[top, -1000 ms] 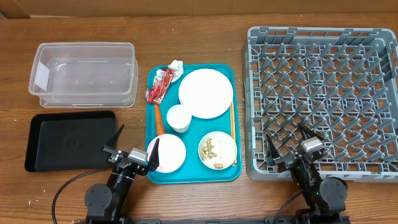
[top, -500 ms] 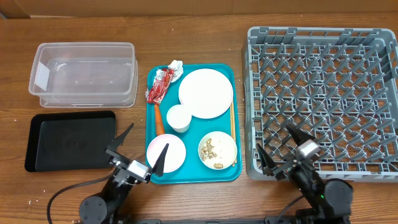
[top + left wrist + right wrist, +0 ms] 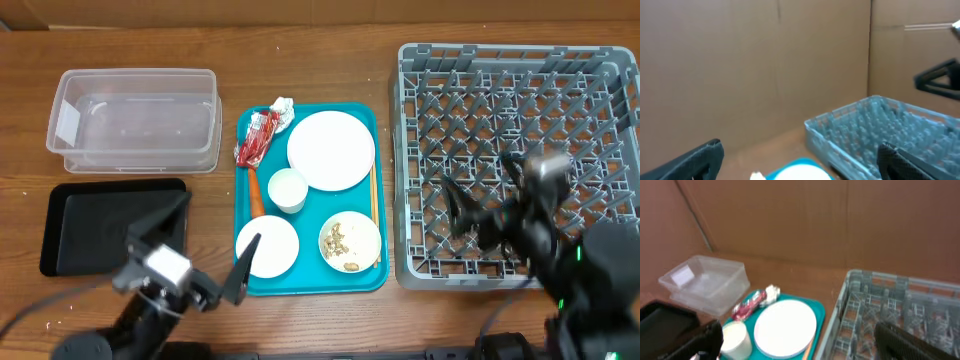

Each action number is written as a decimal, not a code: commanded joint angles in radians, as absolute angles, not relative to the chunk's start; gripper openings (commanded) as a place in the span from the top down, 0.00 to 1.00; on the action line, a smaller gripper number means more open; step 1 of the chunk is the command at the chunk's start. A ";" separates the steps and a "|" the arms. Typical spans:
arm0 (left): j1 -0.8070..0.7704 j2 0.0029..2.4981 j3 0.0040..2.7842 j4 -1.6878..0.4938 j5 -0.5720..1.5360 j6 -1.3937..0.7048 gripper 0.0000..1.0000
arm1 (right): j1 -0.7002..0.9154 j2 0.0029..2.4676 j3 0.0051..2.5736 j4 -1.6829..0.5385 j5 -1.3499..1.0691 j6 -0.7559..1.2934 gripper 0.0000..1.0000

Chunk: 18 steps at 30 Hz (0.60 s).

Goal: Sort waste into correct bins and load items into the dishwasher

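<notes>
We see a teal tray [image 3: 310,264] at centre frame holding a plate [image 3: 331,150], a cup [image 3: 287,190] and a red wrapper [image 3: 257,138]; a clear tub [image 3: 135,122] sits upper left, a grey rack [image 3: 520,100] right.

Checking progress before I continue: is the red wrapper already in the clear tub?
No, the red wrapper lies on the teal tray, beside the large plate, apart from the clear tub.

OVERHEAD: fixed high, looking straight down, whole tabletop [image 3: 320,60] in frame | LEFT WRIST: raised, near level, facing the cardboard wall [image 3: 755,65], own fingers [image 3: 695,159] at the lower corners | RIGHT WRIST: raised, pitched slightly down across the tabletop, mid-distance | SHARED: grey rack [image 3: 520,150] and teal tray [image 3: 308,250] appear in all three views
</notes>
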<state>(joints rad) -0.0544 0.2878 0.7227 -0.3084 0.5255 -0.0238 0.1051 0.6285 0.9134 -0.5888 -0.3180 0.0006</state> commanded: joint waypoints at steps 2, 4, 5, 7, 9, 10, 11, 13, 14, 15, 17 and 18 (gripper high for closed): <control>-0.052 0.510 0.931 -0.468 0.572 -0.050 0.00 | 0.102 0.870 1.172 -0.801 -0.347 0.004 0.00; -0.052 0.619 1.027 -0.548 0.577 -0.048 0.00 | 0.102 0.972 1.291 -0.929 -0.363 0.004 0.00; -0.052 0.673 1.074 -0.584 0.577 -0.039 0.00 | 0.102 1.017 1.348 -0.992 -0.368 0.004 0.00; -0.052 0.773 1.166 -0.634 0.598 -0.019 0.00 | 0.102 1.102 1.451 -1.100 -0.368 0.004 0.00; -0.052 0.861 1.242 -0.643 0.632 0.000 0.00 | 0.102 1.160 1.511 -1.167 -0.400 0.032 0.00; -0.052 0.893 1.265 -0.638 0.652 -0.016 0.00 | 0.102 1.182 1.528 -1.209 -0.423 0.051 0.00; -0.052 0.922 1.283 -0.640 0.678 -0.039 0.00 | 0.102 1.203 1.533 -1.242 -0.441 0.062 0.00; -0.052 0.966 1.293 -0.648 0.731 -0.079 0.01 | 0.102 1.231 1.533 -1.243 -0.463 0.060 0.00; -0.052 0.983 1.293 -0.653 0.751 -0.096 0.00 | 0.102 1.242 1.533 -1.242 -0.478 0.061 0.00; -0.052 1.000 1.293 -0.665 0.764 -0.103 0.00 | 0.102 1.250 1.533 -1.242 -0.495 0.061 0.00; -0.053 1.033 1.293 -0.716 0.767 -0.105 0.00 | 0.101 1.258 1.533 -1.243 -0.506 0.088 0.00; -0.053 1.053 1.293 -0.757 0.754 -0.105 0.00 | 0.101 1.257 1.533 -1.239 -0.506 0.108 0.00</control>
